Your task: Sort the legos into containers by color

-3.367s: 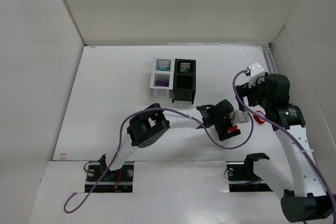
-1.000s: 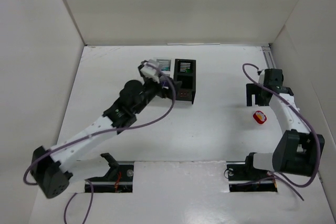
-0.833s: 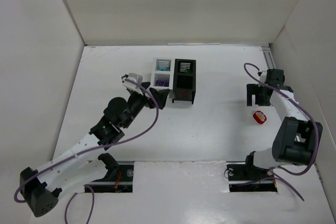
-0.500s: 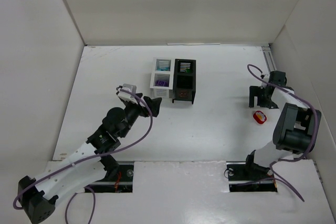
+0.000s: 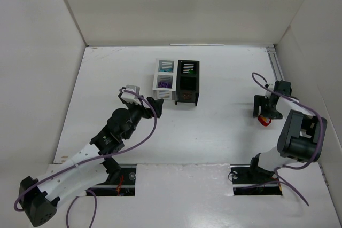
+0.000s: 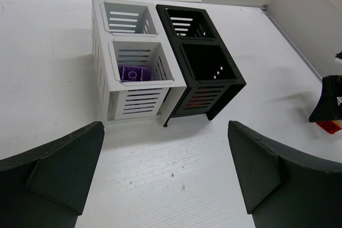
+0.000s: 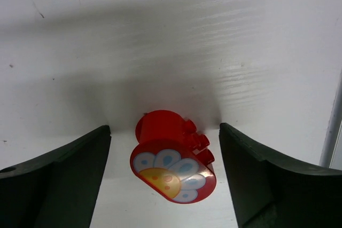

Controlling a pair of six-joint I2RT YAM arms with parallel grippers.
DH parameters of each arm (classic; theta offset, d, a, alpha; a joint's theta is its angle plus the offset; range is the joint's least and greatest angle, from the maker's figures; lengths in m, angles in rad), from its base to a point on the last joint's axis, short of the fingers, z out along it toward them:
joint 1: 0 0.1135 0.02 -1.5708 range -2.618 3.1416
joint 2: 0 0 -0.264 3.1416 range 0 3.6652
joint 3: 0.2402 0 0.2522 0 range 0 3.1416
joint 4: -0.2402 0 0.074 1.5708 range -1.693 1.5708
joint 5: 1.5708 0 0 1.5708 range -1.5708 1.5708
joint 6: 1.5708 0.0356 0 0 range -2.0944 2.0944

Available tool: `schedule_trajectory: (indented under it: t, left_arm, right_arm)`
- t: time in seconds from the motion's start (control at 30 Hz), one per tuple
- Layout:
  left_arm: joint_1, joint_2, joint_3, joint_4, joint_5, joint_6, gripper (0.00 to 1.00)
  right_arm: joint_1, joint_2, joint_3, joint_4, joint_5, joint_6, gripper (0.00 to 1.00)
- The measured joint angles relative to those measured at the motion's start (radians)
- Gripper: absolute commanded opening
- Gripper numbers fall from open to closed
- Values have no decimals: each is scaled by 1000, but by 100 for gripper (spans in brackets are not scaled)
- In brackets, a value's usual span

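The white container point(image 5: 158, 81) and black container point(image 5: 194, 83) stand side by side at the table's middle back. A purple lego point(image 6: 132, 73) lies in the white one's near compartment; teal point(image 5: 166, 70), green point(image 5: 188, 70) and red point(image 5: 184, 97) show in the other compartments. A red lego point(image 7: 171, 166) with a flower face lies on the table at the right point(image 5: 262, 120). My right gripper point(image 7: 165, 185) is open with a finger on either side of it point(image 5: 265, 111). My left gripper point(image 5: 155, 103) is open and empty, just short of the white container point(image 6: 133, 100).
White walls enclose the table on three sides. A metal rail point(image 5: 277, 68) runs along the right wall close to the right gripper. The right gripper and the red lego point(image 6: 330, 127) also show at the right edge of the left wrist view.
My left arm has drawn back from above the containers toward the near left, its gripper empty. My right gripper has moved nearer and now straddles the red lego.
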Motion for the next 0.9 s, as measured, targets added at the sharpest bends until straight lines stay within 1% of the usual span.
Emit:
schedule_trajectory:
  t: [0.03, 0.17, 0.2, 0.3, 0.4, 0.47, 0.53, 0.57, 0.67, 0.77, 0.8, 0.9]
  left_arm:
    - [0, 5, 0, -2, 0, -1, 100]
    - [0, 12, 0, -4, 1, -11, 100]
    - [0, 12, 0, -5, 1, -14, 100]
    - [0, 12, 0, -11, 6, -23, 100]
    - [0, 11, 0, -30, 9, -36, 100]
    - [0, 8, 0, -43, 9, -44, 100]
    - [0, 0, 0, -55, 10, -49, 100]
    - [0, -5, 0, -61, 12, -50, 100]
    - [0, -21, 0, -66, 15, -54, 100]
    - [0, -38, 0, -74, 19, -56, 100]
    - [0, -42, 0, -76, 22, -57, 100]
    - [0, -43, 0, -77, 30, -59, 100]
  right_arm:
    - [0, -2, -3, 1, -2, 0, 81]
    - [0, 2, -5, 10, -15, 2, 80]
    - [0, 3, -4, 14, -19, 1, 83]
    - [0, 16, 6, 18, -29, 0, 87]
    - [0, 42, 29, 23, -41, 8, 87]
    - [0, 56, 41, 30, -42, 14, 80]
    - [0, 61, 45, 40, -42, 24, 69]
    - [0, 62, 45, 43, -41, 27, 58]
    - [0, 62, 46, 46, -37, 36, 47]
    - [0, 56, 44, 42, -36, 42, 47]
    - [0, 53, 42, 38, -39, 42, 49]
    - [0, 26, 19, 22, -41, 37, 40]
